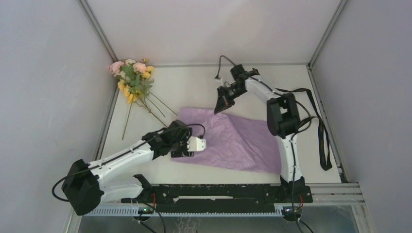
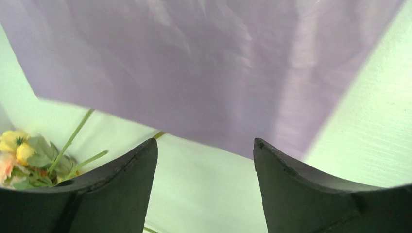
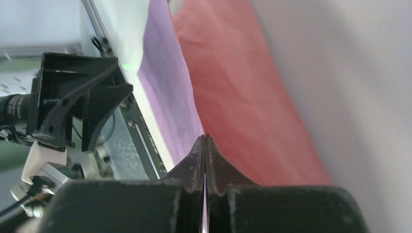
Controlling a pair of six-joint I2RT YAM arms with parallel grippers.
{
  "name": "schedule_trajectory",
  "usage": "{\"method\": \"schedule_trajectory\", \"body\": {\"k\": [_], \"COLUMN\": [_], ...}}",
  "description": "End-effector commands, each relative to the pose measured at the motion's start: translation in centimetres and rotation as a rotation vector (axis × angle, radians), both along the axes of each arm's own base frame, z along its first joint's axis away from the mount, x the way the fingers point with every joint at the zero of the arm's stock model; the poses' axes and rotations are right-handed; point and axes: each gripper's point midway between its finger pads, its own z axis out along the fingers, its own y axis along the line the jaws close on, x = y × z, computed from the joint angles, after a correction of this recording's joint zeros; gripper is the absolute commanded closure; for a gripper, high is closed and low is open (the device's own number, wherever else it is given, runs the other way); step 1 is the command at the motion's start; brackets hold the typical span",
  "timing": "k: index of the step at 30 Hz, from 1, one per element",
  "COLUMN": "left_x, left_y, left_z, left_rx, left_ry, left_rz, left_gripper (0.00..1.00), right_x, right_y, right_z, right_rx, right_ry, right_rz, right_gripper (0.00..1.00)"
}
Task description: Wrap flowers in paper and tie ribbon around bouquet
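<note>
Risk: the right gripper (image 1: 217, 110) has only a thin pinch on the far edge of the paper (image 1: 238, 138). A hard pull could slip or tear it, since nothing pins the sheet.
Right arm: stretched far forward, jaws pressed together on that edge.
Left gripper (image 1: 198, 144): jaws spread, hovering at the paper's near-left edge.
Flowers (image 1: 132, 77): apart from the paper, in the far-left corner.

Pale grey walls (image 1: 43, 73), white table (image 1: 194, 82)

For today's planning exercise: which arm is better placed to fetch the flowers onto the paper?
Left, probably: the left claw is open on the flowers' side, while the right claw is shut on the paper's far edge.
</note>
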Motion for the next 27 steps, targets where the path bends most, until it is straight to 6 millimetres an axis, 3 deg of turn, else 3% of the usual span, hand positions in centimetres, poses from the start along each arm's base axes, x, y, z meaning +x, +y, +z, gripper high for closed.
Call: {"method": "schedule_trajectory", "body": {"k": [1,5,9,11,14,16,21,24,27], "left_x": [2.7,4.8,6.3,6.9,7.5,8.2,11.7,12.7,13.4], "left_y": [-1.5,-1.4,-1.4,-1.5,-1.6,-1.6,-0.4,-0.2,0.0], "left_z": [7.4,12.0,16.4,18.5,21.5,23.2,26.0,25.9,24.5], "left_rx": [-0.227,-0.362,-0.477,-0.539,-0.64,-0.726,-0.999,-1.154,-1.293], "left_ry": [-0.031,-0.061,-0.1,-0.11,-0.1,-0.055,0.109,0.264,0.444], "left_rz": [0.113,0.245,0.341,0.381,0.433,0.483,0.731,0.844,0.948], "left_gripper": [0.22,0.21,0.21,0.21,0.2,0.2,0.19,0.1,0.0], "right_x": [4.9,8.5,9.5,8.9,8.0,7.1,4.3,2.9,1.8], "right_y": [-2.3,-7.2,-11.0,-11.4,-11.7,-10.7,-6.6,-3.4,0.1], "right_z": [11.2,16.2,21.5,24.2,26.4,27.3,25.5,23.0,19.8], "right_rx": [0.192,0.189,0.127,0.088,0.008,-0.03,-0.103,-0.108,-0.14], "right_ry": [-0.21,-0.346,-0.593,-0.736,-0.915,-1.04,-1.182,-1.194,-1.173], "right_rz": [-0.252,-0.606,-0.87,-0.943,-1.031,-1.033,-0.977,-0.914,-0.842], "right_gripper": [1.0,1.0,1.0,1.0,1.0,1.0,1.0,1.0,1.0]}}
